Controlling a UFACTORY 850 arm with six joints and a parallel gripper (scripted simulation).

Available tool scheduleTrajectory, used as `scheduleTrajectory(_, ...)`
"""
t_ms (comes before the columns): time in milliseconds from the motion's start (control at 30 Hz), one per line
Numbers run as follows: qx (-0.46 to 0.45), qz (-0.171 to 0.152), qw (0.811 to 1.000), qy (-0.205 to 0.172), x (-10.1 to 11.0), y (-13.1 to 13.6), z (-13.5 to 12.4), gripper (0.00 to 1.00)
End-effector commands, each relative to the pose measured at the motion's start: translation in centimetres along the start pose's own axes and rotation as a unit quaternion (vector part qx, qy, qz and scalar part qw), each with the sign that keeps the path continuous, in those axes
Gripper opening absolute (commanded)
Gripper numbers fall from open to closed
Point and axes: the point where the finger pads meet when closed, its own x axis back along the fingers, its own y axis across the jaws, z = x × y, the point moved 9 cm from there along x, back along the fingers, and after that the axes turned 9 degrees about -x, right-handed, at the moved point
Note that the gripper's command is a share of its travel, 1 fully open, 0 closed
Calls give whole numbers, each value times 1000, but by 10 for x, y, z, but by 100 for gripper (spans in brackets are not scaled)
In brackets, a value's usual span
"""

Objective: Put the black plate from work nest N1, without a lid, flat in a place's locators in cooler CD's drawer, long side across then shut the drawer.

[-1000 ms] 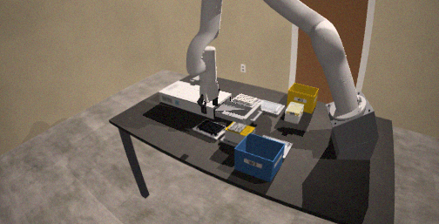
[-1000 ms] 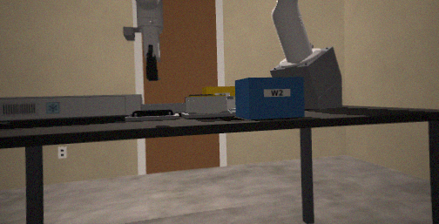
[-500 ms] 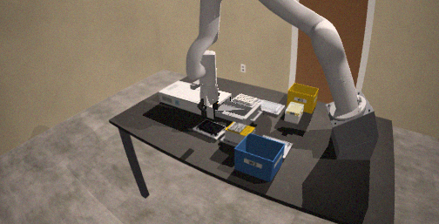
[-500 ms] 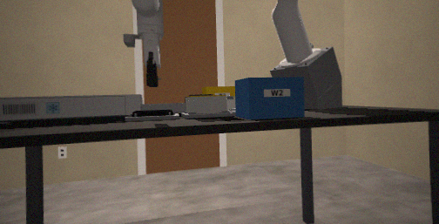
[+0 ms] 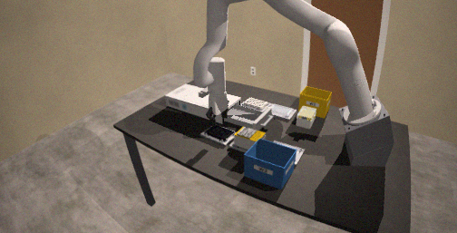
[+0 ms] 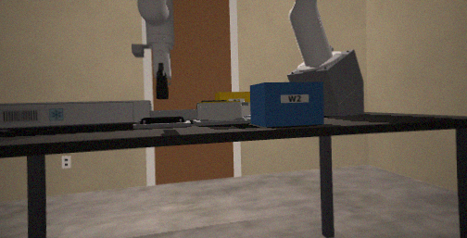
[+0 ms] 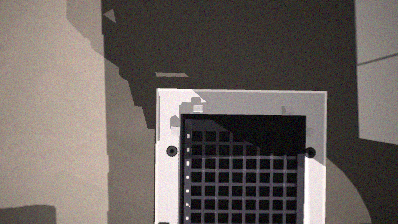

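Gripper (image 5: 217,117) (image 6: 161,86), fingers wide, nothing held, above the black plate (image 5: 220,132) (image 6: 162,119) (image 7: 244,175). Plate: in its pale nest (image 5: 223,141) (image 7: 167,185), presumably N1. Step in hand: approach, prob. pre-grasp. Next, you centre, lower, then close on the plate's sides (mind the nest rim). Obscured: plate's near end, cut off in wrist view; fingertips out of it; cooler (image 5: 186,94) (image 6: 93,114) lamp, can't tell.

So the dark bench (image 5: 199,166) (image 6: 394,122) has a white cooler (image 5: 190,97) (image 6: 102,113), a light nest (image 5: 226,141) (image 7: 167,190) and a blue bin (image 5: 267,168) (image 6: 286,105) (labelled W2) sitting right on it, plus a yellow bin (image 5: 316,100) (image 6: 232,96).
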Motion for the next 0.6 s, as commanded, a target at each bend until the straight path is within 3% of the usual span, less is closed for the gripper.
scheduleTrajectory(0, 0, 2, 1000, 1, -6, 0, 1, 100)
scheduleTrajectory(567, 0, 2, 1000, 1, -31, 0, 1, 100)
